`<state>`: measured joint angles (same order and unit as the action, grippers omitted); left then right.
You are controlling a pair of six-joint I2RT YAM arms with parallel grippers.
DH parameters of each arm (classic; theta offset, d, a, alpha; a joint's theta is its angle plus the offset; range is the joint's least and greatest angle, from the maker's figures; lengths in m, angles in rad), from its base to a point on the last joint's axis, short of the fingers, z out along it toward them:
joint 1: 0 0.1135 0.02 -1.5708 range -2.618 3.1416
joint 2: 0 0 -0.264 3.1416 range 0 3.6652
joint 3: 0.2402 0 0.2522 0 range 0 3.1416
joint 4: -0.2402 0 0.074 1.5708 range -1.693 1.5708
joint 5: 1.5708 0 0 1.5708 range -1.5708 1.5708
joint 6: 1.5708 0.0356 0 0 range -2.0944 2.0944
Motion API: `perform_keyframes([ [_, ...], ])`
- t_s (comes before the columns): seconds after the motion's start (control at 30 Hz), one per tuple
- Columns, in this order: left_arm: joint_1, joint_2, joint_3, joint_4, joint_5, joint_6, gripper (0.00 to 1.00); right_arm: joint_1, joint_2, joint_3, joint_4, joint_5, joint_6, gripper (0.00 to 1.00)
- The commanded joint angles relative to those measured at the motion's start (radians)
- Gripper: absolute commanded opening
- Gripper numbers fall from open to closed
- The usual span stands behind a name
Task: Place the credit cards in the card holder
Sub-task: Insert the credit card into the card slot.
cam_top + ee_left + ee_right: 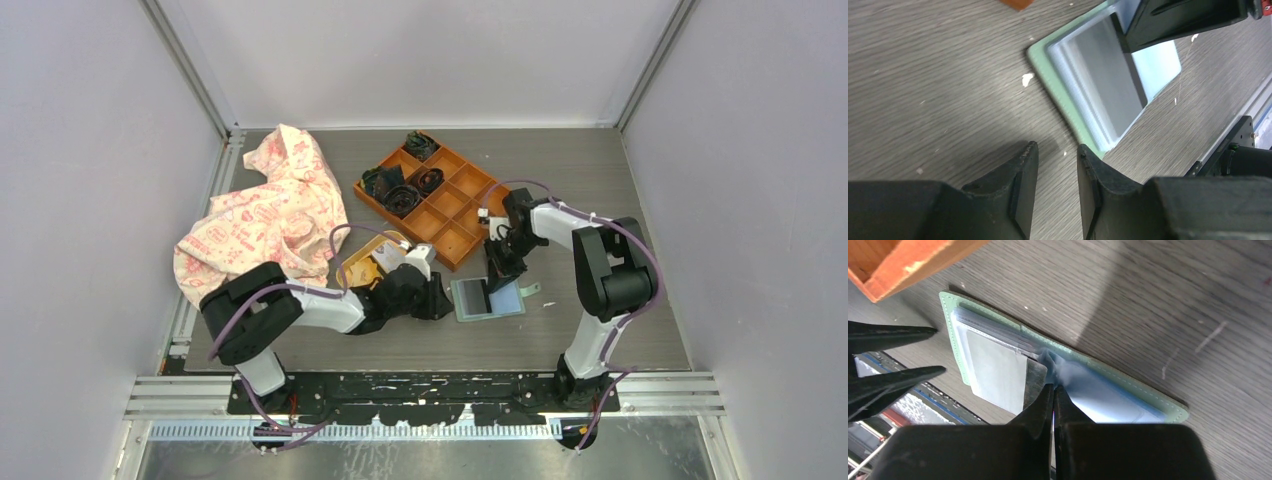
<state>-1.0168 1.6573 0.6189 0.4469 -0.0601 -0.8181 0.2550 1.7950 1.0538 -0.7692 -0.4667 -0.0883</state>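
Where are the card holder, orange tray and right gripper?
card holder (pixel 993 372), right wrist view, on its clear sleeve
orange tray (pixel 452 240), top external view, empty near compartment
right gripper (pixel 1053 388), right wrist view, between its fingertips

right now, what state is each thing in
holder, open, flat on the table
card, lying in one half of the holder
left gripper, open, empty, beside the holder
right gripper, shut, tips at the holder's fold; can't tell if it pinches anything
tray, some compartments filled, others empty
cloth, crumpled
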Motion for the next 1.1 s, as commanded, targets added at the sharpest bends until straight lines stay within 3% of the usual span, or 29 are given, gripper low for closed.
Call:
perform_keyframes([
  [0.0,0.0,0.067,0.063,-0.039,0.055,0.034,0.35,0.026,0.027,0.043,-0.007,-0.071,-0.004,0.04],
  [0.27,0.0,0.124,0.091,-0.03,0.126,0.024,0.34,0.044,0.036,0.058,-0.029,-0.213,-0.02,0.04],
  [0.5,0.0,0.084,0.068,-0.035,0.109,0.022,0.35,0.075,0.036,0.082,-0.063,-0.177,-0.048,0.05],
  [0.7,-0.001,-0.106,-0.03,-0.063,0.032,0.056,0.4,0.032,-0.135,0.104,-0.082,-0.023,-0.107,0.06],
  [0.97,0.002,-0.441,-0.088,-0.191,-0.008,0.291,0.45,-0.028,-0.463,0.093,-0.004,0.004,-0.166,0.07],
  [1.03,0.006,-0.528,-0.091,-0.248,-0.043,0.335,0.46,-0.029,-0.544,0.097,0.044,0.028,-0.189,0.11],
  [1.07,0.007,-0.572,-0.094,-0.279,-0.065,0.354,0.47,-0.029,-0.581,0.099,0.072,0.04,-0.204,0.19],
])
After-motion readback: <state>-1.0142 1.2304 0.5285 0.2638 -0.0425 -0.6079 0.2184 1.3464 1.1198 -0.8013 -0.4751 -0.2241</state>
